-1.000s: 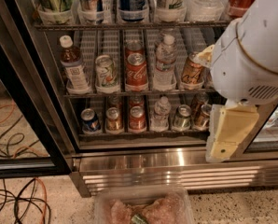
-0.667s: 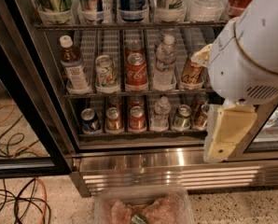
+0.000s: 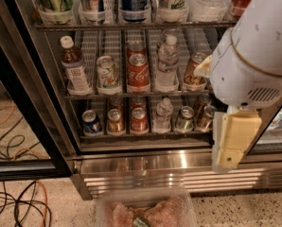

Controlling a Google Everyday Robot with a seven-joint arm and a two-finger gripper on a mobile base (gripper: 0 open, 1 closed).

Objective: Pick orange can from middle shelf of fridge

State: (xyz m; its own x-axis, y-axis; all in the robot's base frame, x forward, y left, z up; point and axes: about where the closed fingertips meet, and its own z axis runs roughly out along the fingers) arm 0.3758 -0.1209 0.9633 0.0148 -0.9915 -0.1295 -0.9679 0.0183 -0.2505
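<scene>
Fridge (image 3: 46,126): black frame, door open, wire racks, stainless louvred base.

Arm (image 3: 259,46): bulky, smooth white shell with a vent grille, standing in front of the fridge's right side and covering the right ends of the racks.

Middle shelf (image 3: 91,96): dark wire, white perforated dividers, clear front cups. Its row runs from a brown bottle (image 3: 74,65) through a white-green can (image 3: 108,72), a red can (image 3: 138,72) and a clear bottle (image 3: 167,60).

Gripper (image 3: 233,141): cream, blocky, hanging below the arm shell, level with the bottom rack's right end; it is fully open.

Orange can (image 3: 194,72): copper cylinder, silver top, upright at the middle shelf's right end, its right edge hidden by the arm.
</scene>
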